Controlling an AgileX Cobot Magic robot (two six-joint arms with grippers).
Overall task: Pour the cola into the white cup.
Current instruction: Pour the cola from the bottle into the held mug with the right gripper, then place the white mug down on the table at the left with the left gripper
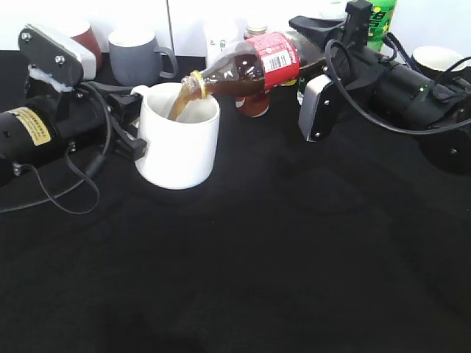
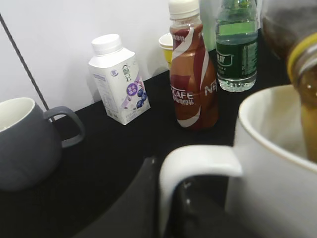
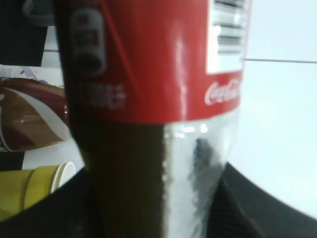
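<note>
The cola bottle [image 1: 257, 68], clear plastic with a red label and dark liquid, lies nearly level in my right gripper [image 1: 313, 55], which is shut on its lower body. Its yellow-ringed neck [image 1: 196, 82] hangs over the white cup [image 1: 180, 143], and brown liquid streams into the cup. The bottle fills the right wrist view [image 3: 148, 99]. My left gripper [image 1: 132, 125] is shut on the cup's loop handle [image 2: 198, 168]; the cup's rim [image 2: 267, 124] and the bottle neck [image 2: 304, 64] show at the right of the left wrist view.
A grey mug [image 1: 136, 55] and a dark red cup [image 1: 85, 37] stand behind the left arm. A Nescafe bottle [image 2: 193, 84], milk carton [image 2: 119, 82], green soda bottle [image 2: 237, 44] and small yellow cup [image 2: 167, 47] stand along the back. Another white cup [image 1: 434, 59] is far right.
</note>
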